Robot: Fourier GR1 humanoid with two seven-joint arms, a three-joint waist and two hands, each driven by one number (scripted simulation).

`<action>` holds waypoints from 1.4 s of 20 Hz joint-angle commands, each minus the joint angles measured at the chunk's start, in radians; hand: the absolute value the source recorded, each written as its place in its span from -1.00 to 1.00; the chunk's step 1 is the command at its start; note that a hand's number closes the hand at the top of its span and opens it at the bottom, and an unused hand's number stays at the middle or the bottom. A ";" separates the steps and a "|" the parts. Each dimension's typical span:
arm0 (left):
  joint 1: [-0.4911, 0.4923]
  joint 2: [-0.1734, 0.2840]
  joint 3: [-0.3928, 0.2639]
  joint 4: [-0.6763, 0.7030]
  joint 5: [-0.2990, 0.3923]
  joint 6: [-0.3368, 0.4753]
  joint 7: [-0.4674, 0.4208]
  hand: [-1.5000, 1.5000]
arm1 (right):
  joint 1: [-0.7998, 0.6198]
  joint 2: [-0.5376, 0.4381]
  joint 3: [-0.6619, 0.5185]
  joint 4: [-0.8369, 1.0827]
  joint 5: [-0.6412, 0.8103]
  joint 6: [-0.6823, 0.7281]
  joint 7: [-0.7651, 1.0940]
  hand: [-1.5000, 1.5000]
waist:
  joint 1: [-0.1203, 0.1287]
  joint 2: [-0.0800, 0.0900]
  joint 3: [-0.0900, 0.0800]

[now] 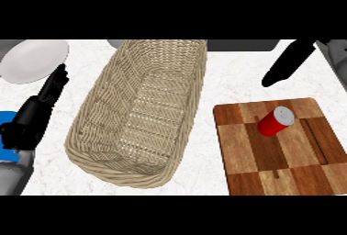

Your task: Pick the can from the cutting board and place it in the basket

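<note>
Grey forearm and black left robot hand (42, 103) enter from the lower left edge, the forearm cut off by the frame, the fingers straight and pressed together, pointing up toward a pale round plate (32, 60) whose upper rim runs out of view. Behind the wrist sits a blue object (7, 118), mostly hidden and too cropped to identify. At centre lies the long oval basket (102, 119) of tan woven wicker, its weave open enough on the floor to show light through, its far end clipped by the top of the view. Right of it, the checkered cutting board (298, 165) of dark and light wood blocks rests on the white marbled table (230, 78); its lower edge is cut off. Standing tilted on the board's upper half is the red can (274, 121) with a white top, well apart from both hands. At upper right, the right robot hand (288, 64) shows as a dark tapering shape above the board, holding nothing, its fingers straight and together. Grey shapes along the top edge are too cropped to name.
</note>
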 commanded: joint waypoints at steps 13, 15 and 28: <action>0.055 -0.029 0.033 0.015 -0.026 -0.036 -0.073 0.00 | 0.012 -0.127 -0.020 0.028 -0.230 0.358 0.145 -1.00 | 0.014 0.009 0.007; -0.025 -0.028 0.027 -0.030 -0.036 -0.020 0.066 0.00 | 0.043 -0.107 -0.012 -0.034 -0.241 0.335 0.178 -1.00 | 0.006 0.007 0.007; -0.007 -0.104 0.024 -0.012 -0.095 -0.027 0.011 0.00 | 0.179 -0.021 0.032 0.020 -0.114 0.348 0.131 -1.00 | 0.016 0.011 0.007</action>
